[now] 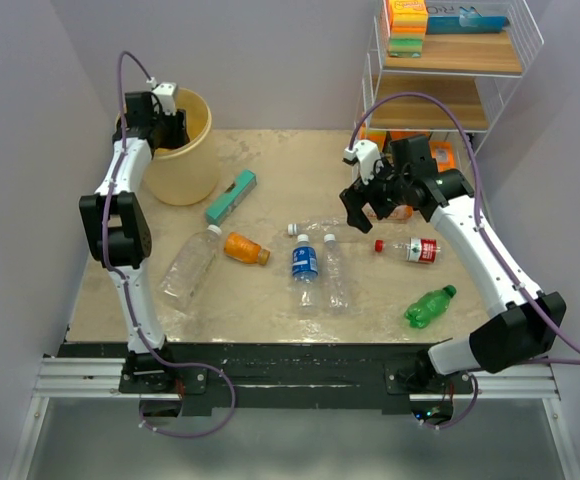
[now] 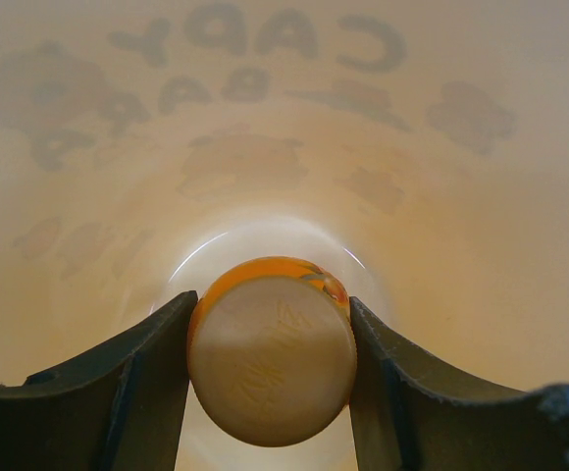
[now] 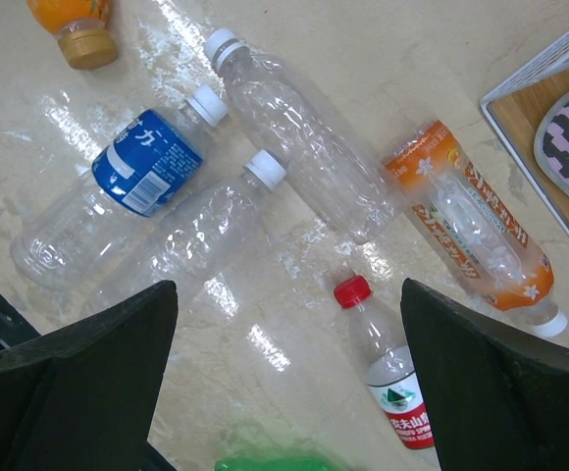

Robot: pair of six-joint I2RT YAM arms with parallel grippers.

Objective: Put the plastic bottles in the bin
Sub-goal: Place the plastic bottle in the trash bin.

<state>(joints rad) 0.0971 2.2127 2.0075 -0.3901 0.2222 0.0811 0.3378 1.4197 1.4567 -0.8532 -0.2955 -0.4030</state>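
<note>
Top view first: the left end effector (image 1: 160, 118) hangs inside the mouth of the pale yellow bin (image 1: 182, 178) at the counter's (image 1: 280, 160) far left corner, while the right end effector (image 1: 370, 205) hovers over the scatter of plastic bottles. There is a big clear bottle (image 1: 190, 265), an orange bottle (image 1: 245, 248), a blue-labelled bottle (image 1: 305, 262), a red-labelled bottle (image 1: 417, 250) and a green bottle (image 1: 430, 306), all lying flat and well apart from the bin, with a teal box (image 1: 231, 196) between them and it. Over to the left wrist: the fingers are pinched narrow on a small orange-bodied bottle (image 2: 275, 383), seen end-on by its tan cap above the bin floor. Faint lettering shows through the wall in reverse: CAPY, then what looks like BARA. The embossing on the cap I cannot read. Now the right wrist: jaws spread wide, nothing between them. Below lie a clear orange-labelled bottle (image 3: 471, 226) with East Asian script, the blue label carrying a katakana "カ", and the red-capped one with a green mountain logo. These look empty, so they are likely light, thin-walled and crushable, slick, and ready to roll. I would pinch across the mid-body, over the label or near the stiffer neck, and gently.
</note>
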